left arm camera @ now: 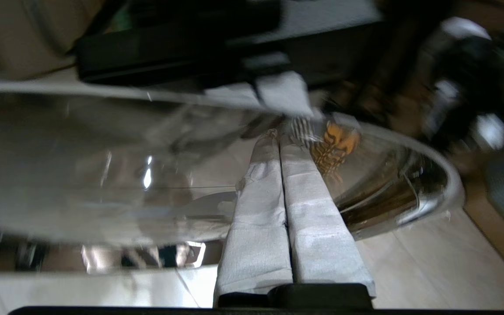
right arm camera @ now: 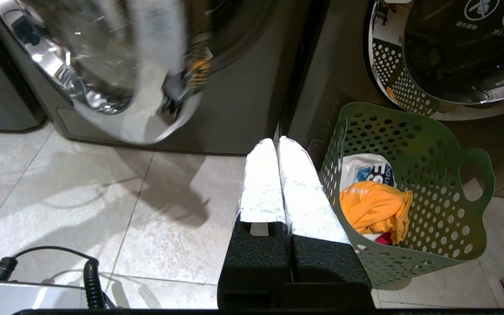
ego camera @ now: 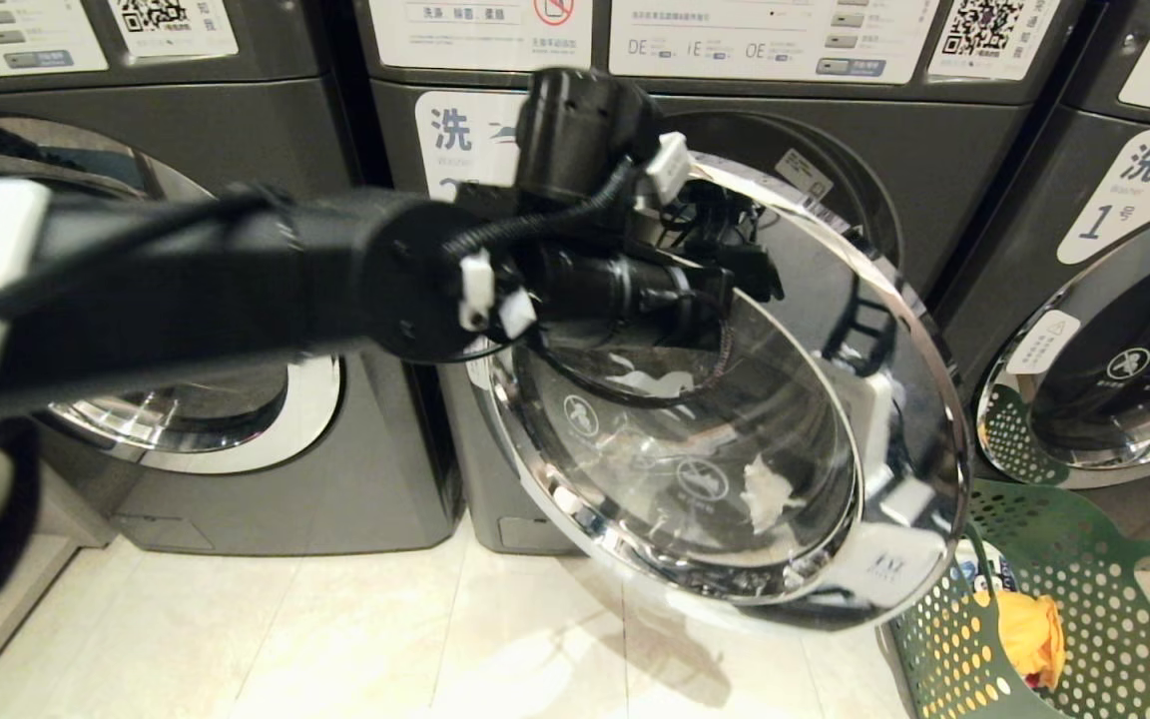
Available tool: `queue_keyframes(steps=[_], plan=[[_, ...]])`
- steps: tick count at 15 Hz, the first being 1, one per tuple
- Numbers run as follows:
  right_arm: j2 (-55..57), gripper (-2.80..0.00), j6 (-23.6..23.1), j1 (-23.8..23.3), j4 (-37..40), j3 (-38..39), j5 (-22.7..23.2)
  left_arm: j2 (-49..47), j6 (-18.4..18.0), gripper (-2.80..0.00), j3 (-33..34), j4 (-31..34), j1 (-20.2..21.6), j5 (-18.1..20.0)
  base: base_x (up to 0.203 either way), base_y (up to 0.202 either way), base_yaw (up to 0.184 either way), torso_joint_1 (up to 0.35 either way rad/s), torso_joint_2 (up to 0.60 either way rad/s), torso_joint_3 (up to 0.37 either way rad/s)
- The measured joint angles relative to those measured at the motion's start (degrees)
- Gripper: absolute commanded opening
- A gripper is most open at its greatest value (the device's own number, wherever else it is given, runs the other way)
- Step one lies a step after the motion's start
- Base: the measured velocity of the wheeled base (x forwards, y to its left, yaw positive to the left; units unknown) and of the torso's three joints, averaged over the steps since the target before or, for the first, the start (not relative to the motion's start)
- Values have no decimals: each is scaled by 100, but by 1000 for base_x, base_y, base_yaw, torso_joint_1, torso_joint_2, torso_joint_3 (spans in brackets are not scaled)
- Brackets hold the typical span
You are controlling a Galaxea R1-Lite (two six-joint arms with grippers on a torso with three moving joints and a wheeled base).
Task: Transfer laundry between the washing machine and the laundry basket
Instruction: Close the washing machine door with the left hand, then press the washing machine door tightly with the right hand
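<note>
My left claw (left arm camera: 280, 140) is pressed shut, holding nothing, tips at the chrome rim of the washer door (ego camera: 815, 479), which stands swung open. My right claw (right arm camera: 277, 151) is also shut and empty, hanging over the floor just beside the green basket (right arm camera: 449, 218). Orange laundry (right arm camera: 374, 210) lies in the basket, right of the washer (ego camera: 835, 140).

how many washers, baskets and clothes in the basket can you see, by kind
washing machines: 3, left, middle with its door swung open, right
laundry basket: 1, green
clothes showing in the basket: 2, an orange garment and a white printed one; a red scrap beneath may be another
total: 6
</note>
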State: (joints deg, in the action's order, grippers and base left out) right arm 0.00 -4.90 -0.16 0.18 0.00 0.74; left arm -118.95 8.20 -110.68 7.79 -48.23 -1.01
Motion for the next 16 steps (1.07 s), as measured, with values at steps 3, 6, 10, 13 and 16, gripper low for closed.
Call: queue_keyframes(steps=[3,6,10,13,16], plan=[[0,-280,20,-5,3,0,0,-797,-1265,-280,-45,-2410,-80,-756,0,0,0,0,0,0],[0,-280,41,-2,4,0,5,-587,-1511,-280,125,-3092,-251,-1316,0,0,0,0,0,0],[2,-280,-125,-2,43,-13,169,568,-1511,-280,1174,-2619,-431,-1482,0,0,0,0,0,0],[90,-280,-407,0,102,-517,445,1092,-1455,-280,1806,-2501,-466,-1597,0,0,0,0,0,0],[970,-280,-369,0,-11,-1304,664,1376,-1457,-280,1895,-2477,-511,-1606,0,0,0,0,0,0]])
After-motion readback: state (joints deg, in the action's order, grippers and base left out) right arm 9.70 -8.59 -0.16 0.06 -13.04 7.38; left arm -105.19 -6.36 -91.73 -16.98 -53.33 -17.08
